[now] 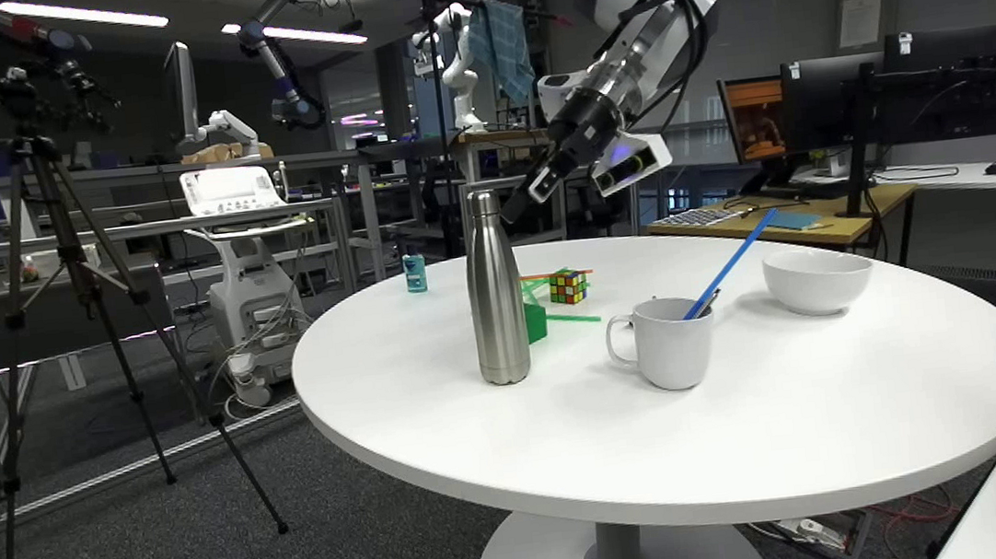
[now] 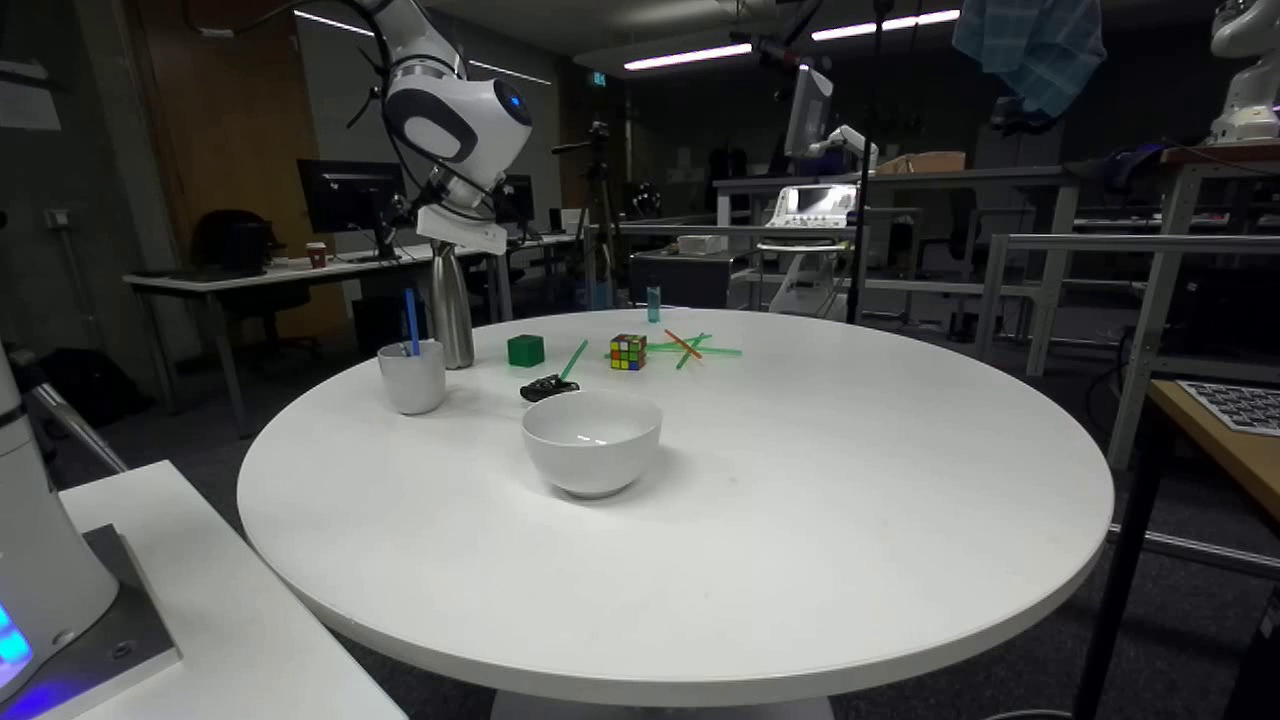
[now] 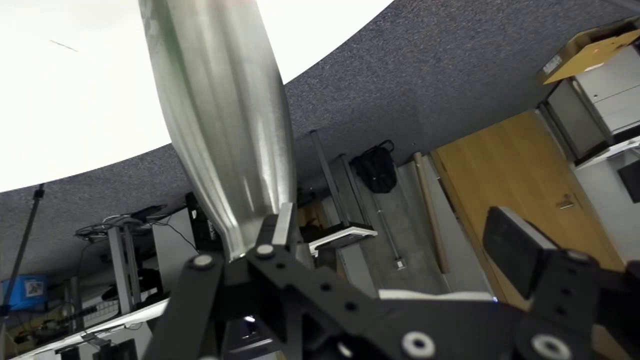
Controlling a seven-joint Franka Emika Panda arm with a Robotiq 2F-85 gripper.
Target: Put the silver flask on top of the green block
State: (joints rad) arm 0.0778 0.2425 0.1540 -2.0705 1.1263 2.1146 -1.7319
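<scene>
The main risk is poor line-up. The fingers (image 3: 282,230) of the gripper (image 3: 392,225) stand well apart with only background showing between them, while the silver flask (image 1: 499,307) stands upright on the table (image 1: 799,414), its top level with the fingers and to one side of them: in the wrist view its neck passes behind one finger instead of lying in the gap. Whether that finger touches it cannot be told. Closing from here would probably miss the flask, and a sideways drift could drive the near finger into the neck; a push that high on so tall and slim a thing would likely topple it, perhaps against the white mug (image 1: 672,349), below the fingers. Later, the green block (image 2: 526,351), below the fingers and apart from the flask, seems to offer a top no wider than the flask's base, so an off-centre or tilted release could end in a fall.

The arm (image 2: 455,125) reaches down from above, its wrist higher than the flask but off to one side of it, and the fingers point at a slant toward the flask's upper part, not straight down.
</scene>
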